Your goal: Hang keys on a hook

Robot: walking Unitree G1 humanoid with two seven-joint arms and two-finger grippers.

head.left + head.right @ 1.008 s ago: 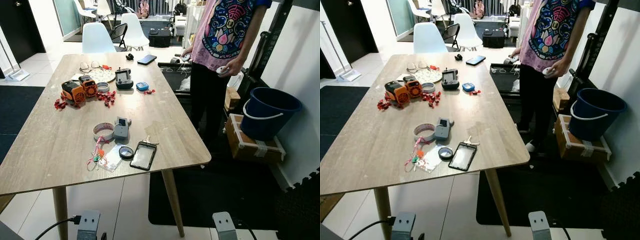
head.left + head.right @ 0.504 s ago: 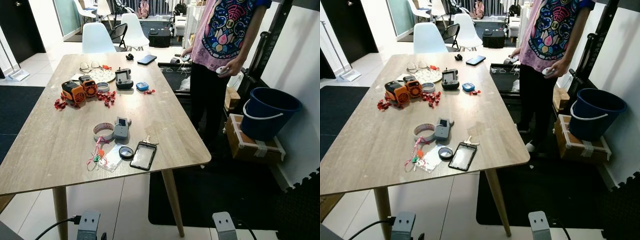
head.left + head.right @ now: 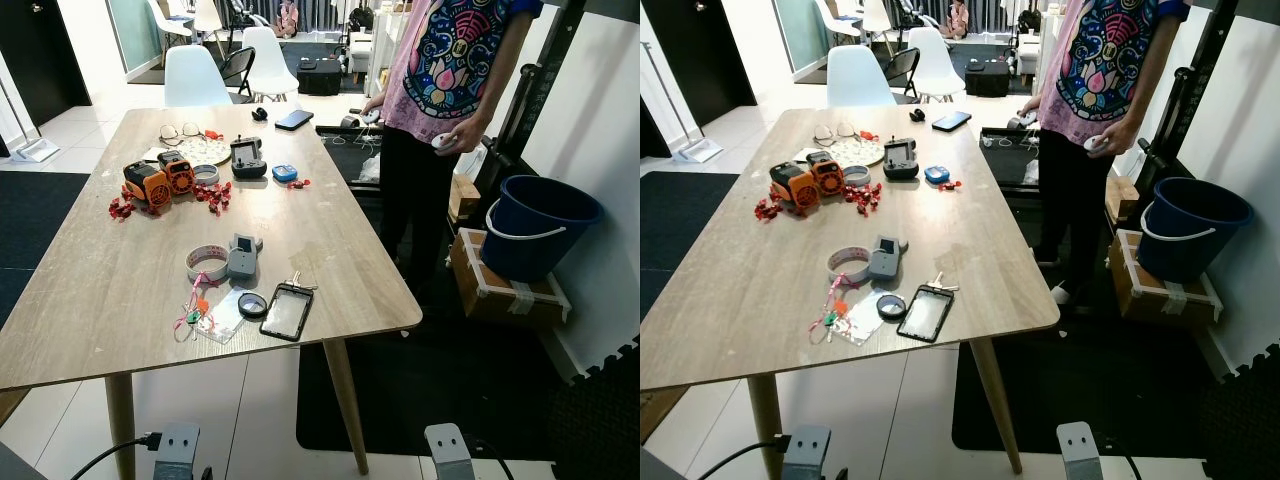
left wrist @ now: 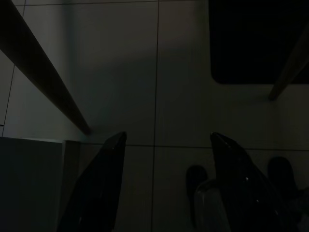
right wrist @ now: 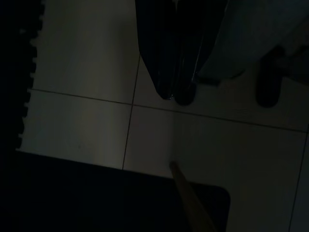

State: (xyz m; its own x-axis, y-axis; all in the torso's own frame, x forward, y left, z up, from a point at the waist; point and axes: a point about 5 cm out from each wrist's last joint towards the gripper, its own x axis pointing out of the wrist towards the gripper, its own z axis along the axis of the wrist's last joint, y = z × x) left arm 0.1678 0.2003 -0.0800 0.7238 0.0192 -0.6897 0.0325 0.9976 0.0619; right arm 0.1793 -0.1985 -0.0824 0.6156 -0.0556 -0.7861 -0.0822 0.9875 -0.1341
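Nothing moved since a second ago: keys (image 3: 297,281) untouched on table (image 3: 90,300), left gripper (image 4: 164,183) spread empty, right gripper (image 5: 174,72) seemingly pinched closed.

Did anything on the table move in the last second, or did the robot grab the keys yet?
Nothing visibly changed. The keys lie untouched beside the black phone near the front edge of the wooden table. The person stands at the table's right side as before. The left gripper hangs open over the floor tiles, and the right gripper hangs shut, both idle.
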